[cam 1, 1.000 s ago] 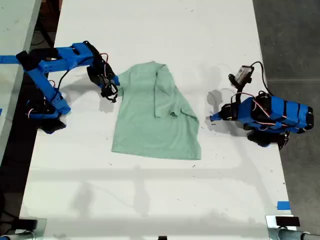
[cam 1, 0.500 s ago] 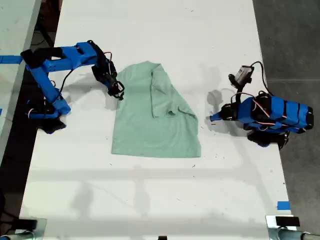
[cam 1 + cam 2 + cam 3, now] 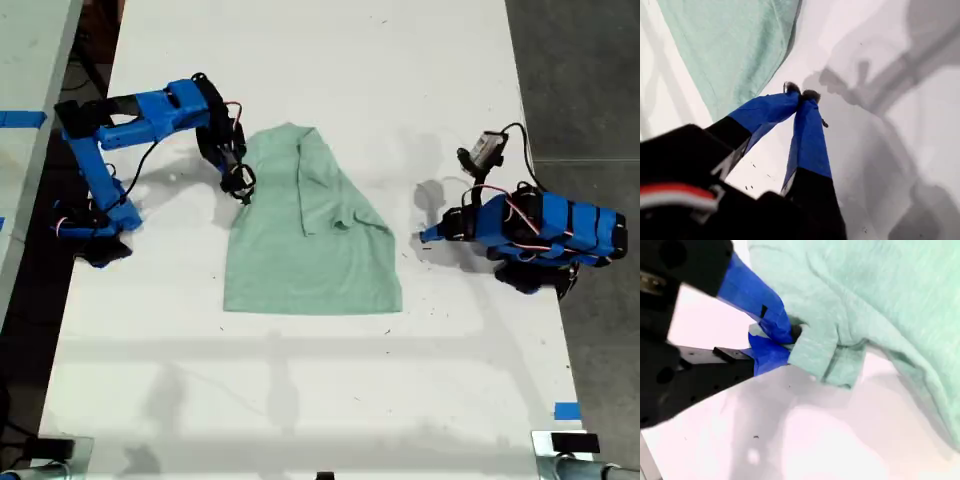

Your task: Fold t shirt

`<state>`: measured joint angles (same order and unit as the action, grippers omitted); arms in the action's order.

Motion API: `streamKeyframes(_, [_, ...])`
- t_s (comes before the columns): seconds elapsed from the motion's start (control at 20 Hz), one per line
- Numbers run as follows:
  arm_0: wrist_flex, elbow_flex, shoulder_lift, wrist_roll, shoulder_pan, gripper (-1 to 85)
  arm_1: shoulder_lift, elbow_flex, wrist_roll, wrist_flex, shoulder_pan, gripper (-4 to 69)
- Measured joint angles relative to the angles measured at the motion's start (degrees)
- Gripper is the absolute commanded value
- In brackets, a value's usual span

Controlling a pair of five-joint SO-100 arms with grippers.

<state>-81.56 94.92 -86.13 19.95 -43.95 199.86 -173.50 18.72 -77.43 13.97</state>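
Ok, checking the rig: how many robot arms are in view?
2. The first arm sits at the exterior view's right, clear of the t shirt; the second arm at its left, its hand pinching the shirt.

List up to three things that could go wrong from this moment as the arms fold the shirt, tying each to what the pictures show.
1. My second gripper pinches only a small fold at the edge of the t shirt, so the cloth may slip out.
2. The shirt lies mostly flat with one side folded in, so pulling it over could set a crooked fold.
3. My first gripper sits shut on nothing, beside the shirt, so the far side may drag unheld.
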Motion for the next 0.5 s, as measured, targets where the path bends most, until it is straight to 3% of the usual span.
streamKeyframes(0.2, [-7.12, -16.79, 7.73, 4.39, 0.26, -0.2, 0.0, 0.0, 0.0, 0.0, 0.0, 1.5])
streamKeyframes(0.5, [-7.91, -34.1, 19.51, 20.92, 7.38, -0.2, 0.0, 0.0, 0.0, 0.0, 0.0, 1.5])
